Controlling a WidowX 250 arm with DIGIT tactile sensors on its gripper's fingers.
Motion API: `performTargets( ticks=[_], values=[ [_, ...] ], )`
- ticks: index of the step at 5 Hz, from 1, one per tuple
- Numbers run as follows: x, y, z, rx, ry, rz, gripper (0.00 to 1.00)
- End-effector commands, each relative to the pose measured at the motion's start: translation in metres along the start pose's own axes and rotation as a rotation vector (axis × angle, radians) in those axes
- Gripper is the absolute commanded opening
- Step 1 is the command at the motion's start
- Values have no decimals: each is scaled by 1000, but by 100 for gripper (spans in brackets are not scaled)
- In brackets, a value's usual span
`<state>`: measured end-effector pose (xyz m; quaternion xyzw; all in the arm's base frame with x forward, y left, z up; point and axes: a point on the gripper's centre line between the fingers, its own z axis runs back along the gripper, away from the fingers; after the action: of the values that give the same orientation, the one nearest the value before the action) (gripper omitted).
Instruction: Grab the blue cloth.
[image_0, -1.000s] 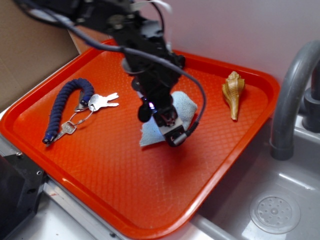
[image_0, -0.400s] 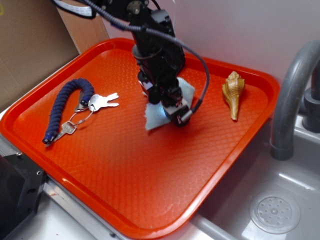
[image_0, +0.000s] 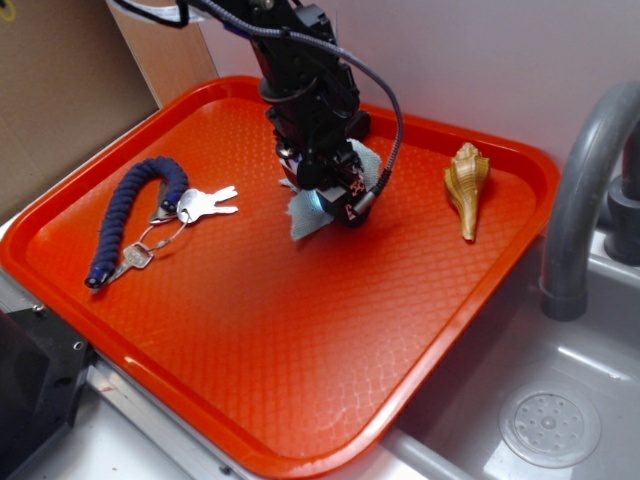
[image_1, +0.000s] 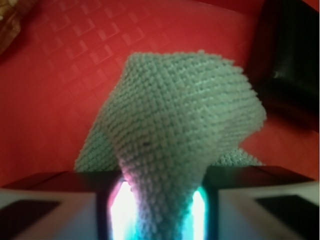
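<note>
The blue cloth (image_0: 306, 212) is a small pale blue-grey woven piece on the orange tray (image_0: 250, 330), near its far middle. My gripper (image_0: 335, 205) stands right over it, pointing down, and is shut on a bunched fold of it. In the wrist view the cloth (image_1: 185, 120) rises in a cone, its narrow end pinched between my two fingers (image_1: 160, 215), and the tray's orange surface shows around it. Most of the cloth is hidden under the arm in the exterior view.
A dark navy coiled cord with keys (image_0: 140, 215) lies at the tray's left. A tan seashell (image_0: 466, 185) lies at the far right of the tray. A grey tap (image_0: 580, 200) and sink (image_0: 550, 425) stand to the right. Cardboard (image_0: 60, 90) is at the back left.
My gripper has moved toward the far side of the tray and closed on the cloth, which now is bunched and drawn up under it.
</note>
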<state>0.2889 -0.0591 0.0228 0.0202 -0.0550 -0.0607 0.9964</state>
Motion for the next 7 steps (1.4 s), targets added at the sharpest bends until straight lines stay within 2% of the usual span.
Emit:
performTargets(
  ticks=[1,2,3,4,5,6,7],
  values=[
    [-40,33,66,-2,-4,275,0],
    [-64,45,115,-105,-72,505,0],
    [-68,56,162,-202,-117,576,0],
    [-55,50,212,-94,-121,538,0],
    [-50,44,236,-82,-131,493,0],
    [-45,35,236,-53,-133,474,0],
    [-48,31,231,-65,-124,453,0]
  ],
)
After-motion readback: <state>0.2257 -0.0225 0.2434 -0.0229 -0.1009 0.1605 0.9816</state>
